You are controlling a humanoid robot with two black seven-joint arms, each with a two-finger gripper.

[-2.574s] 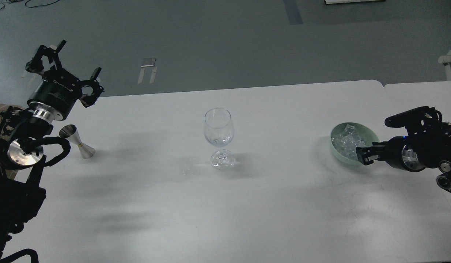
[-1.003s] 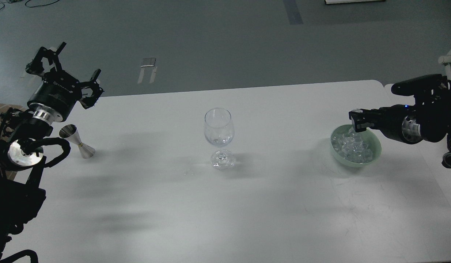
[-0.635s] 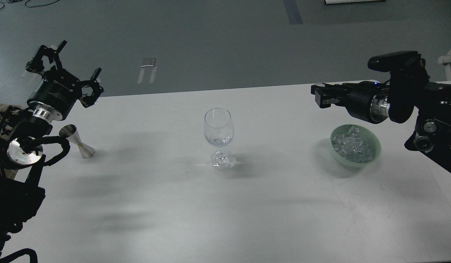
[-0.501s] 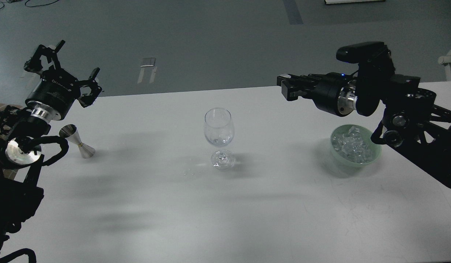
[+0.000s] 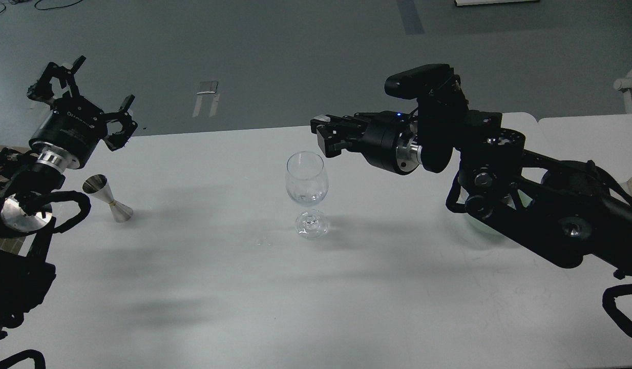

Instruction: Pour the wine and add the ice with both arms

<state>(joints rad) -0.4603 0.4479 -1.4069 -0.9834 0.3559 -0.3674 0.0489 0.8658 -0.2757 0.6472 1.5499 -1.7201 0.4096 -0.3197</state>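
The clear stemmed wine glass (image 5: 306,180) stands upright at the table's middle. My right gripper (image 5: 324,137) hangs just above and to the right of its rim, with its fingers close together. A pale glint shows at the tip, but I cannot tell whether ice is held there. The ice is hidden. Only a sliver of its pale green bowl (image 5: 471,223) shows behind my right arm. My left gripper (image 5: 87,93) is open and empty, raised over the table's far left edge.
A steel double-cone jigger (image 5: 109,198) stands at the left, just below my left gripper. My right arm crosses the right half of the white table (image 5: 244,287). A second table (image 5: 587,133) adjoins at the far right.
My right gripper rose out of the ice bowl and swung left across the table to the glass's rim. The arm now covers the bowl. The left arm shifted slightly left.
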